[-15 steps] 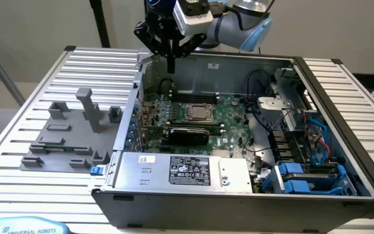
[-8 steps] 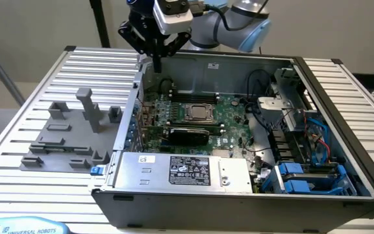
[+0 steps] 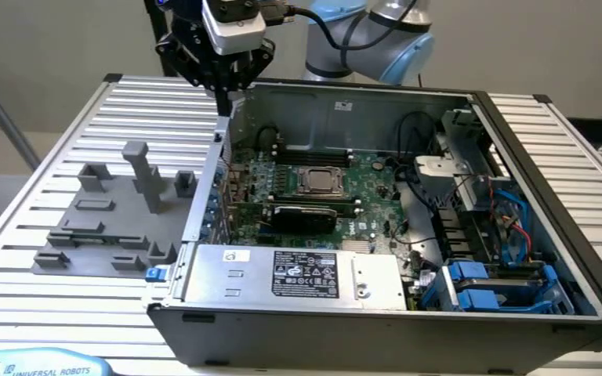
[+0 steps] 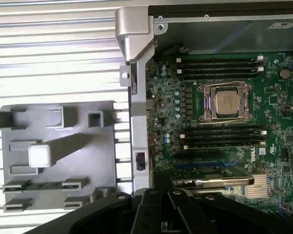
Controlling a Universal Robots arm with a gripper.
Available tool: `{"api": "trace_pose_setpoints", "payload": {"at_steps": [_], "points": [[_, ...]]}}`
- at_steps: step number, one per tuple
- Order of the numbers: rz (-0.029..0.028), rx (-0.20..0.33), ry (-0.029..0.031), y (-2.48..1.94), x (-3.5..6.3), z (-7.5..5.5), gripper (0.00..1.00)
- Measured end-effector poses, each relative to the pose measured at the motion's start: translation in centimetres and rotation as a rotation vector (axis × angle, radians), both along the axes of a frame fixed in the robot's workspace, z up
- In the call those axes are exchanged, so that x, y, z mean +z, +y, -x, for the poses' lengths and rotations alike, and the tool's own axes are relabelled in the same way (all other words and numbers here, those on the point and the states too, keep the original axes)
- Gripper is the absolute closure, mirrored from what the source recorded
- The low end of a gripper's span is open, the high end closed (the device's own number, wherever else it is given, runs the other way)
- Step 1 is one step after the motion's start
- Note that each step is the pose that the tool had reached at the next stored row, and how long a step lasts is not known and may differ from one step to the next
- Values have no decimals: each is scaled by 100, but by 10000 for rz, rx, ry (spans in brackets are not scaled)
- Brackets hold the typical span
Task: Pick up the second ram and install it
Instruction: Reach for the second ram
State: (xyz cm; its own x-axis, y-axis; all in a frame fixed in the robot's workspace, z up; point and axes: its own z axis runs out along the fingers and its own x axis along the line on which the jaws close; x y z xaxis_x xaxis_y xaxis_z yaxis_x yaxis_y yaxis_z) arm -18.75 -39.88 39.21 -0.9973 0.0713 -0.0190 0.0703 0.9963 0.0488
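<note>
Nearest the onlooker is the front of one open computer case (image 3: 385, 329), with one silver power supply (image 3: 291, 274) and blue drive bays (image 3: 489, 286) at the exterior view's right. The case sits on a ribbed aluminium table (image 3: 573, 157). Beside it, at the exterior view's left, lies one grey plastic fixture (image 3: 123, 196) with several slots and posts. In the wrist view, the second ram (image 4: 41, 185) rests in one of those slots between two end clips. It is the one memory stick I can see there, a thin green strip apparently standing on edge. It is likely very light and stiff but fragile, with smooth faces that could slip. The safest hold looks to be across the flat faces near the middle of the long top edge, clear of the contact edge, so it hangs level. Further in, one green motherboard (image 3: 369, 184) carries one processor (image 3: 320, 182) and two banks of long black memory slots (image 4: 219, 68), one on each side of it. I cannot count the slots in each bank, or tell whether any is filled. Farthest, the one pincer (image 3: 223, 98) hangs over the case's rear corner, fully closed with nothing visible between its fingers.
</note>
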Motion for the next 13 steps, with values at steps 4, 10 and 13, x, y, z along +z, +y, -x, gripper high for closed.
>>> {"api": "trace_pose_setpoints", "payload": {"at_steps": [4,10,13], "points": [[0,1,0,0,-10,180,89],[0,1,0,-2,-45,454,89],[1,0,0,-4,-73,593,89]]}}
